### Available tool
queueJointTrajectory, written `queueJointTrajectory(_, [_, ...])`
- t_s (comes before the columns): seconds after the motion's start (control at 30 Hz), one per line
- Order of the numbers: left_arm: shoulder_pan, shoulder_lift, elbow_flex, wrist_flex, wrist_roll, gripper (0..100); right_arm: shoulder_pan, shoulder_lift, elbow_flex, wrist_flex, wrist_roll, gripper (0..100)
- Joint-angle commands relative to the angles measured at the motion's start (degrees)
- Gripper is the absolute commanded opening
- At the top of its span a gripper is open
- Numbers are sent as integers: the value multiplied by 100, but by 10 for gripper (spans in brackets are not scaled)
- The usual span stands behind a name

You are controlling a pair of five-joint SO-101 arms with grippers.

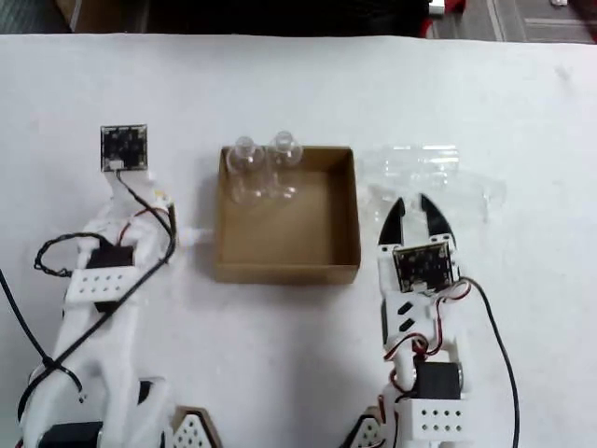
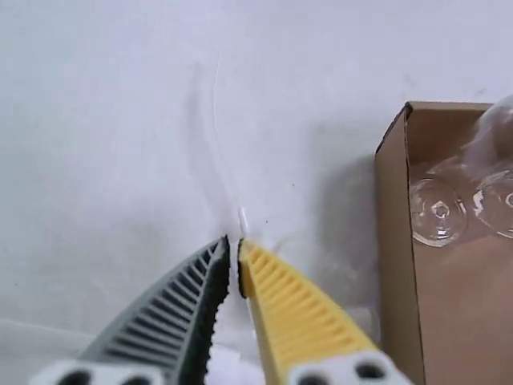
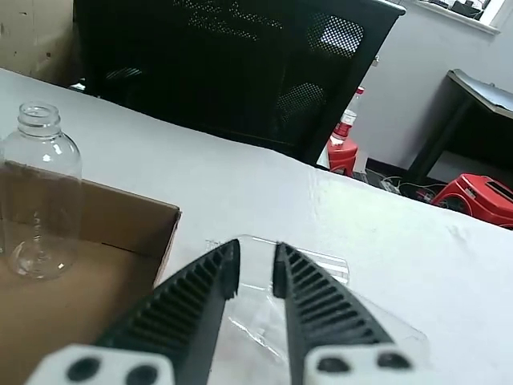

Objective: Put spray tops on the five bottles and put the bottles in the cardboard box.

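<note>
— What stands around the left gripper (image 2: 234, 243)?

— It points down at the white worktop (image 1: 298, 84). The cardboard box (image 1: 284, 273) stands just beside it, on its yellow finger's side, with one box corner nearest to it.

— And how far open is it?

— We see its fingers closed to a sliver. A thin tube (image 2: 243, 216) with a white tip sticks out from between the fingertips, so we take it as gripped. We cannot tell whether a spray top sits at the tube's other end.

— What about the right gripper (image 3: 256, 249)?

— Its black fingers stand a narrow gap apart and hold nothing. Just ahead of its fingertips lies a heap of clear plastic (image 1: 438, 173). The box wall is just beside this gripper, on its left. Farther ahead, past the worktop's edge, we see a dark mesh chair (image 3: 240, 64) and a red stool (image 3: 481, 196).

— How many of each do we count?

— One box and two bottles. One bottle (image 1: 244, 157) and a second bottle (image 1: 284, 149) stand upright side by side inside the box, in the corner nearest the left gripper. The one the right wrist view shows has a bare threaded neck. We cannot count the pieces in the clear heap.
</note>
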Motion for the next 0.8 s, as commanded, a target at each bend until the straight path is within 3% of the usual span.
queueJointTrajectory(0.0, [57,22,-325,-167,-70,20,-40,-48,53,13,0,141])
queueJointTrajectory(0.07, [40,22,-325,-167,-88,20,-22,-48,53,13,0,132])
queueJointTrajectory(0.2, [31,22,-316,-167,-105,20,-4,-75,53,13,0,15])
queueJointTrajectory(0.33, [31,31,-26,-633,-105,20,-4,-75,53,13,0,55])
queueJointTrajectory(0.47, [31,31,325,-1433,-114,20,-4,-75,53,13,9,13])
queueJointTrajectory(0.6, [31,31,396,-1556,-114,20,-13,-75,53,13,9,19])
queueJointTrajectory(0.77, [40,31,404,-1556,-97,20,-470,-31,53,268,993,16])
